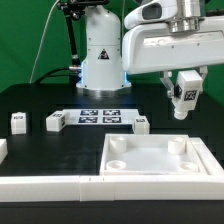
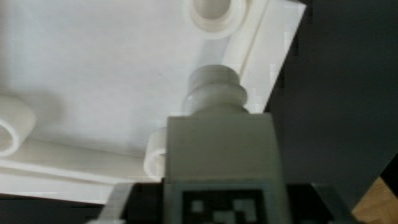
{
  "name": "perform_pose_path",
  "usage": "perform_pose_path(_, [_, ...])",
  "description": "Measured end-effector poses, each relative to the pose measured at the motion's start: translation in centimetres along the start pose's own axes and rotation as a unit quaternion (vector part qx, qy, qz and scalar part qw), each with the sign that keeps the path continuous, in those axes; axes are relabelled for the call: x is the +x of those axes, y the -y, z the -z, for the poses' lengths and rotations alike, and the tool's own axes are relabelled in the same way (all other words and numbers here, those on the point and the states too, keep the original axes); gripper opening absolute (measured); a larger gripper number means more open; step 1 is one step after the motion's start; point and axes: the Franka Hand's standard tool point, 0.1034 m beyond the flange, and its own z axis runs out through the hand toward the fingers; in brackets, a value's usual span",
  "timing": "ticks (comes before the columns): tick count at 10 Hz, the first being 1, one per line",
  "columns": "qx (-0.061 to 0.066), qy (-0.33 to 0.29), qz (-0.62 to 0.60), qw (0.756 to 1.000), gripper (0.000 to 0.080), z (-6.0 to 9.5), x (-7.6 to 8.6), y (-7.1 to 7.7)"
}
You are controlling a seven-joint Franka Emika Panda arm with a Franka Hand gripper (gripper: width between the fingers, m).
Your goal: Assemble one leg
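Observation:
My gripper is shut on a leg, a small white block with a coded tag, and holds it upright in the air over the far right corner of the large white panel. In the wrist view the held leg points its round peg end down at the panel's edge, between two round corner sockets. The leg is apart from the panel. Three more legs lie on the black table: two to the exterior view's left and one by the panel.
The marker board lies on the table behind the panel. A long white rail runs along the front edge. The robot's white base stands at the back, with cables beside it.

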Motion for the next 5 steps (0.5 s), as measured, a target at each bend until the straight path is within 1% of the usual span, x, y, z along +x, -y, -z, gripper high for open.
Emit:
perform_pose_path(1, [0.000, -0.006, 0.006, 1.000, 0.0287, -0.5, 1.2, -0.8])
perform_pose_path(3, [0.002, -0.018, 0.007, 1.000, 0.0287, -2.1, 4.3, -1.7])
perform_pose_path(4, [0.003, -0.023, 0.006, 1.000, 0.0287, -2.5, 5.3, -2.0])
perform_pose_path(5, [0.002, -0.030, 0.004, 1.000, 0.0287, -2.8, 6.0, -2.2])
